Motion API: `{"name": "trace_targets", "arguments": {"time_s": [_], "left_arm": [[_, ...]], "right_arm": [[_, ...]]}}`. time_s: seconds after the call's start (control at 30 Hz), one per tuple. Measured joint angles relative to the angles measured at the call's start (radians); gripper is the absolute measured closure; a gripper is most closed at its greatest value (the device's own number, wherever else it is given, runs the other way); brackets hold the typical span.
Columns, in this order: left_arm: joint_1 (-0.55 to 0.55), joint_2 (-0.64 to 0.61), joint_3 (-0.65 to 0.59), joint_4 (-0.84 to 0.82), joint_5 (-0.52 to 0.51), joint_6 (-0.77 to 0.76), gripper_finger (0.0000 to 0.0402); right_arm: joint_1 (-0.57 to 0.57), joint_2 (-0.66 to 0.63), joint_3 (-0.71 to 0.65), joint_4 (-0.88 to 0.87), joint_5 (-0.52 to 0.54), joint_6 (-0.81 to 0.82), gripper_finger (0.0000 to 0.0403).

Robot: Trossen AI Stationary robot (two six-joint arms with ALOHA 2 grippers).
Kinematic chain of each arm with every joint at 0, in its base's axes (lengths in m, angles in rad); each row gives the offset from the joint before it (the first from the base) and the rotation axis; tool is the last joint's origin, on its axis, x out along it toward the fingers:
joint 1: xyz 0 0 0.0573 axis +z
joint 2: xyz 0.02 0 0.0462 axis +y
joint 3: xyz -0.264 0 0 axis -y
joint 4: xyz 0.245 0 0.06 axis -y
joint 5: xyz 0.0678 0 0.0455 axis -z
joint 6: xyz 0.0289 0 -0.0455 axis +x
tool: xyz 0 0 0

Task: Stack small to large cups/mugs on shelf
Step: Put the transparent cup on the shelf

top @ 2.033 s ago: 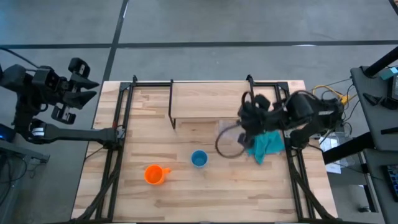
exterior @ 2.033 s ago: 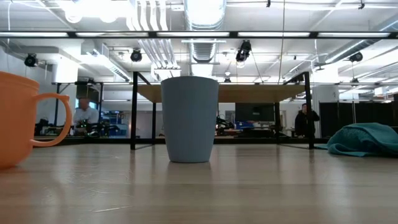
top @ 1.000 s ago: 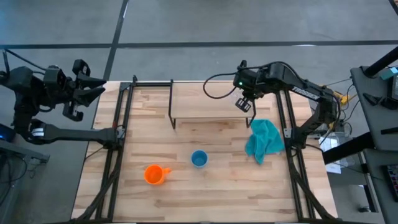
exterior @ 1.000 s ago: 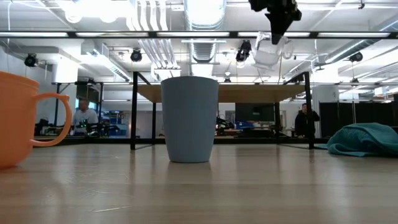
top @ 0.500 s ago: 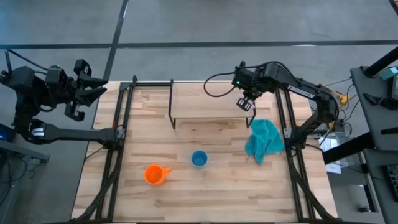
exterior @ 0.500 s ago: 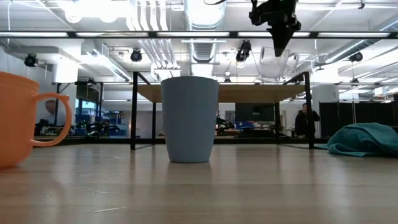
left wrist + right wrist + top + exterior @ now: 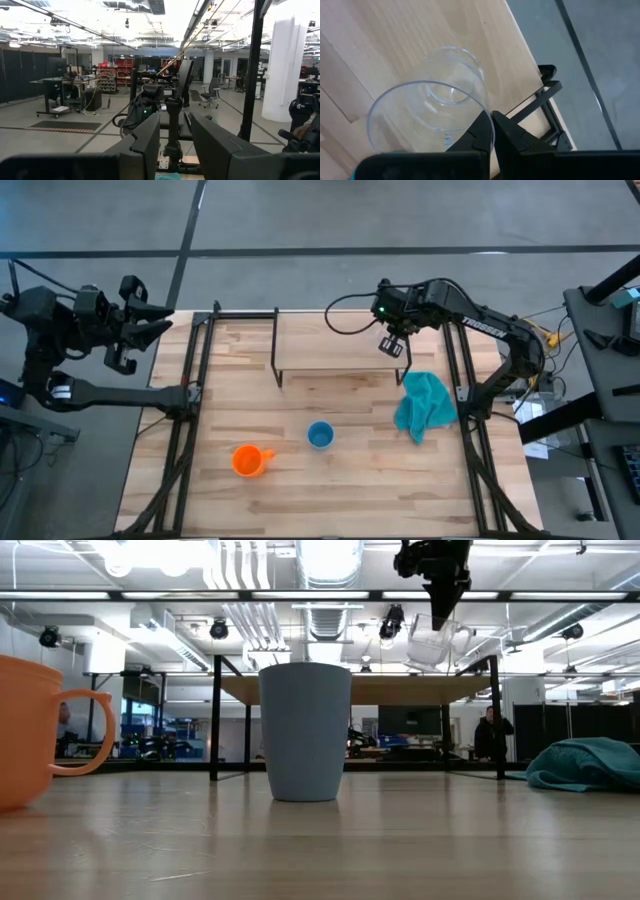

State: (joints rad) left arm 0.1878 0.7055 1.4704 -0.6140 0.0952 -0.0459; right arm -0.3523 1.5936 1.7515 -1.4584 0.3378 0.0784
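My right gripper (image 7: 392,345) is shut on the clear cup (image 7: 430,112) and holds it above the right end of the light-wood shelf (image 7: 335,345). In the low view the clear cup (image 7: 432,640) hangs below the gripper, above the shelf board (image 7: 360,690). The blue cup (image 7: 320,435) stands upright on its base at the table's middle. The orange mug (image 7: 248,460) stands to the left of it, nearer the front. My left gripper (image 7: 175,145) is open and empty, beyond the table's far left corner (image 7: 140,330). My right gripper pinches the clear cup's wall at its rim (image 7: 481,107), seemingly with one finger (image 7: 480,134) inside and the other outside. The fingers come from above, pointing down. The cup hangs tilted below them, mouth upward, clear of the shelf.
A teal cloth (image 7: 425,405) lies crumpled on the table to the right of the shelf's front. Black metal frame posts (image 7: 200,370) run along both sides of the table. The shelf's thin black legs (image 7: 215,720) stand behind the blue cup.
My right gripper has moved across and down from over the teal cloth to above the shelf's right end and turned at the wrist. The clear cup now hangs a little lower and at a different tilt than a second ago.
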Motion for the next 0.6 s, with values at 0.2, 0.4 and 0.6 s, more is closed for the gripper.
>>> {"name": "trace_targets", "arguments": {"time_s": [0.2,0.4,0.6], "left_arm": [[0.000,0.000,-0.003,-0.001,0.000,0.000,0.0302],[0.000,0.000,-0.005,-0.003,0.000,0.000,0.0302],[0.000,0.000,-0.005,-0.003,0.000,0.000,0.0302]], "right_arm": [[0.000,0.000,0.001,0.007,0.003,0.030,0.0394],[-0.002,0.002,0.000,0.008,0.003,-0.023,0.0382],[-0.002,0.030,-0.001,0.010,0.003,-0.027,0.0343]]}}
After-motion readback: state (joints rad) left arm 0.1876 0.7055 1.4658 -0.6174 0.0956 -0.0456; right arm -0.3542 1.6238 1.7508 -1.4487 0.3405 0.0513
